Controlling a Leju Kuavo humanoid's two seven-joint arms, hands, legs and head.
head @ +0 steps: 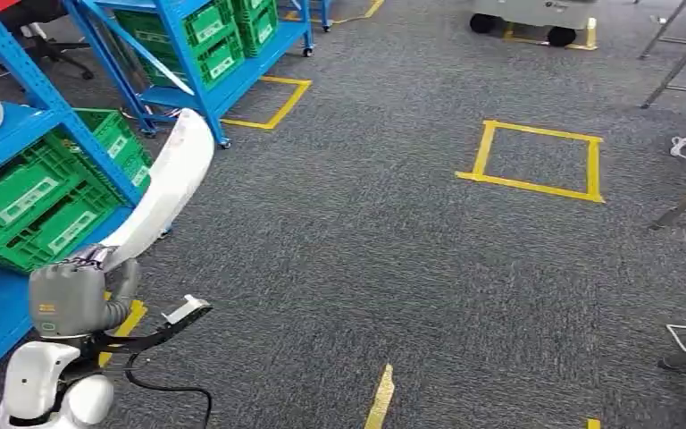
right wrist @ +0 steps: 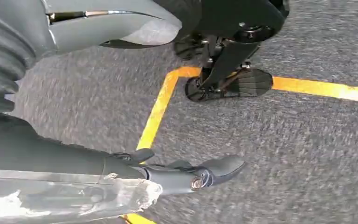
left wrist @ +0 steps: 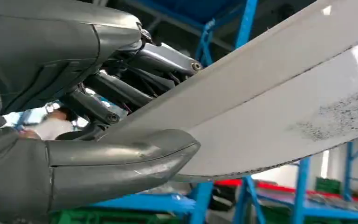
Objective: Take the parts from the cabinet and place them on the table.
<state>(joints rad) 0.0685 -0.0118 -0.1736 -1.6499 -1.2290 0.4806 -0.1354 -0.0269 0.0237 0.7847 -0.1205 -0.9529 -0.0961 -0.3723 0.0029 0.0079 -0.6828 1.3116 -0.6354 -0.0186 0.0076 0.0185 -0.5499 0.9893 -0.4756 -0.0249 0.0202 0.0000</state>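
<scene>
**A:** Start with the head view. What do you make of it?

**B:** Your left hand (head: 70, 299) is grasping a long, curved white panel (head: 168, 183) by its lower end; the part rises up and away in front of the blue rack (head: 45, 98) with its green crates (head: 27, 201). So the part is out of the cabinet and in the air. Ahead you see grey carpet (head: 393, 232) with a yellow tape square (head: 536, 161), and only the legs of tables at the right edge.

**A:** And the left wrist view?

**B:** It confirms the hold. The thumb (left wrist: 121, 161) lies along one face of the white panel (left wrist: 279, 102) and the dark fingers (left wrist: 158, 58) wrap the other, so the panel is clamped between them. Blue rack uprights (left wrist: 249, 28) stand just behind.

**A:** The right wrist view?

**B:** Your right hand (right wrist: 135, 179) hangs over the carpet near a yellow tape line (right wrist: 161, 107). Its fingers (right wrist: 214, 170) reach out straight with nothing between them, so I'd call it released.

**A:** So how far along are you?

**B:** By my reading, picking is done for this one panel. Carrying it to the counter and setting it down remain, as do any further parts in the cabinet.
</scene>
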